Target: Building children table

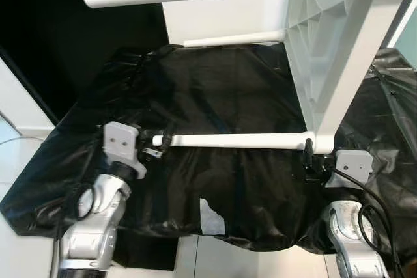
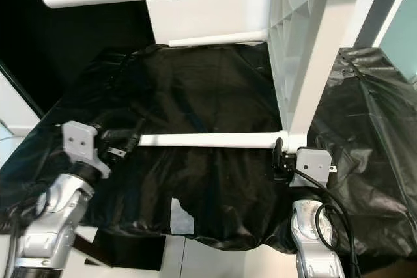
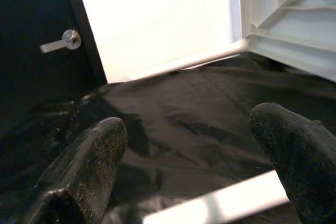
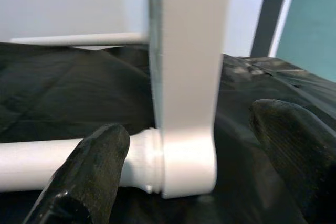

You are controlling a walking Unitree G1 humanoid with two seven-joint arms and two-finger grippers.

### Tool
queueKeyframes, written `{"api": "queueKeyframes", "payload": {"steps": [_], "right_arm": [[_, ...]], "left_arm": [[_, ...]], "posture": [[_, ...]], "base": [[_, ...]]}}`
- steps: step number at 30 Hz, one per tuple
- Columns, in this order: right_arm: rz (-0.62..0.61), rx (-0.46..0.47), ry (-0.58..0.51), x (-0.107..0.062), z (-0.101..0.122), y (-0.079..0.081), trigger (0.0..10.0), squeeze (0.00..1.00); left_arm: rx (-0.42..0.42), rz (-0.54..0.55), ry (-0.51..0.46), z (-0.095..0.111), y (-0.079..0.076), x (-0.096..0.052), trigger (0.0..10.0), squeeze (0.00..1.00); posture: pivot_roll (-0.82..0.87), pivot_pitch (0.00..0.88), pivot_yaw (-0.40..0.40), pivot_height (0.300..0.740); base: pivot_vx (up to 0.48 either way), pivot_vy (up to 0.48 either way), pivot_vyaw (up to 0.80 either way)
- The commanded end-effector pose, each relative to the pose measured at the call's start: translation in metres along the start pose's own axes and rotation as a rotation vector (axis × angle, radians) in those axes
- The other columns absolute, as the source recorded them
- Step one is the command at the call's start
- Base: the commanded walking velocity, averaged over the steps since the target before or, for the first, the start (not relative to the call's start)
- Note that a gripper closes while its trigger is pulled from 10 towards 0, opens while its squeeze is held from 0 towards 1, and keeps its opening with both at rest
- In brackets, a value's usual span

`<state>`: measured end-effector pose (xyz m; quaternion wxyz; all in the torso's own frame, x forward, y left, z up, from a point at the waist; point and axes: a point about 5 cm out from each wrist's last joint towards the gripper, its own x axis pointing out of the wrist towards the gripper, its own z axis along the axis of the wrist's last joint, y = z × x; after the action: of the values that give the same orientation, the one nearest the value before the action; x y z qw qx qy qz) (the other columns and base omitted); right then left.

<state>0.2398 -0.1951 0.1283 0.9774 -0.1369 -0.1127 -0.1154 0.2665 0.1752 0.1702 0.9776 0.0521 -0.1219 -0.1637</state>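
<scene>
The white children's table stands tipped on its side on the black plastic sheet, tabletop edge on the right, legs reaching out to the left. The near leg lies flat, its long axis running left to right across the sheet, and that is the line everything turns on. The left gripper sits at the leg's free left tip, fingers spread apart with the tip between them, not clearly clamped. The right gripper is at the other end, right where the leg screws into the table's corner socket, fingers wide open around the joint, gripping nothing. I see no containers on the sheet. The left looks best placed to twist the leg.
</scene>
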Motion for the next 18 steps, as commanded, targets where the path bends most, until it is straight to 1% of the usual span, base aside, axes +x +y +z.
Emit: {"api": "queueKeyframes", "payload": {"steps": [1,2,3,4,5,6,7,8,9,10,11,12,14,16,17,18], "right_arm": [[-0.003,0.004,0.014,-0.001,-0.001,-0.001,10.0,0.00],[0.001,0.001,0.010,-0.001,-0.001,-0.001,10.0,0.00],[0.002,-0.002,0.010,0.000,-0.001,-0.001,10.0,0.00],[0.009,-0.001,0.015,0.000,-0.002,0.001,10.0,0.00],[0.015,0.004,0.015,0.001,-0.002,0.001,10.0,0.00],[0.027,0.013,0.017,0.003,-0.002,0.003,10.0,0.00],[0.030,0.022,0.021,0.005,-0.002,0.004,10.0,0.00],[0.032,0.035,0.029,0.006,-0.003,0.003,10.0,0.00],[0.032,0.035,0.029,0.006,-0.003,0.003,10.0,0.00],[0.030,0.038,0.039,0.009,-0.005,0.001,10.0,0.00],[0.030,0.037,0.039,0.009,-0.005,0.001,10.0,0.00],[0.031,0.034,0.042,0.010,-0.006,0.000,10.0,0.00],[0.037,0.031,0.042,0.012,-0.006,0.000,10.0,0.00],[0.046,0.033,0.042,0.014,-0.005,0.001,10.0,0.00],[0.046,0.033,0.042,0.014,-0.005,0.001,10.0,0.00],[0.055,0.040,0.042,0.014,-0.004,0.003,10.0,0.00]], "left_arm": [[0.051,-0.005,-0.021,0.005,0.005,0.002,10.0,0.00],[0.104,0.005,-0.046,0.012,0.013,0.003,10.0,0.00],[0.122,0.008,-0.055,0.014,0.015,0.004,10.0,0.00],[0.198,-0.004,-0.085,0.021,0.017,0.003,10.0,0.00],[0.239,-0.012,-0.101,0.024,0.016,0.003,10.0,0.00],[0.323,-0.016,-0.139,0.031,0.013,0.002,10.0,0.00],[0.337,-0.006,-0.154,0.033,0.012,0.002,10.0,0.00],[0.355,0.015,-0.187,0.041,0.013,0.001,10.0,0.00],[0.355,0.015,-0.187,0.041,0.013,0.001,10.0,0.00],[0.466,0.106,-0.309,0.064,0.019,-0.001,10.0,0.00],[0.481,0.125,-0.327,0.067,0.020,-0.002,10.0,0.00],[0.556,0.171,-0.379,0.075,0.021,-0.004,10.0,0.00],[0.663,0.243,-0.459,0.090,0.020,-0.007,10.0,0.00],[0.742,0.287,-0.500,0.103,0.022,-0.005,10.0,0.00],[0.742,0.287,-0.500,0.103,0.022,-0.005,10.0,0.00],[0.827,0.306,-0.503,0.111,0.023,0.001,10.0,0.00]], "posture": [[-0.02,0.035,0.034,0.740],[-0.02,0.034,0.033,0.740],[-0.02,0.034,0.033,0.740],[-0.02,0.037,0.032,0.740],[-0.01,0.038,0.029,0.740],[-0.01,0.038,0.027,0.740],[-0.01,0.038,0.022,0.740],[-0.01,0.039,0.015,0.740],[-0.01,0.039,0.015,0.740],[0.00,0.039,0.008,0.740],[0.00,0.039,0.008,0.740],[0.00,0.041,0.003,0.740],[0.00,0.043,0.000,0.740],[0.00,0.041,0.002,0.740],[0.00,0.041,0.002,0.740],[0.00,0.040,0.006,0.740]], "base": [[0.000,0.000,-0.74],[0.000,0.000,0.00],[0.000,0.000,0.00],[0.000,0.000,0.00],[0.000,0.000,0.00],[0.000,0.000,0.00],[0.000,0.000,0.00],[0.000,0.000,0.00],[0.000,0.000,0.00],[0.000,0.000,0.00],[0.000,0.000,0.00],[0.000,0.000,0.00],[0.000,0.000,0.00],[0.000,0.000,0.00],[0.000,0.000,0.00],[0.000,0.000,0.00]]}}
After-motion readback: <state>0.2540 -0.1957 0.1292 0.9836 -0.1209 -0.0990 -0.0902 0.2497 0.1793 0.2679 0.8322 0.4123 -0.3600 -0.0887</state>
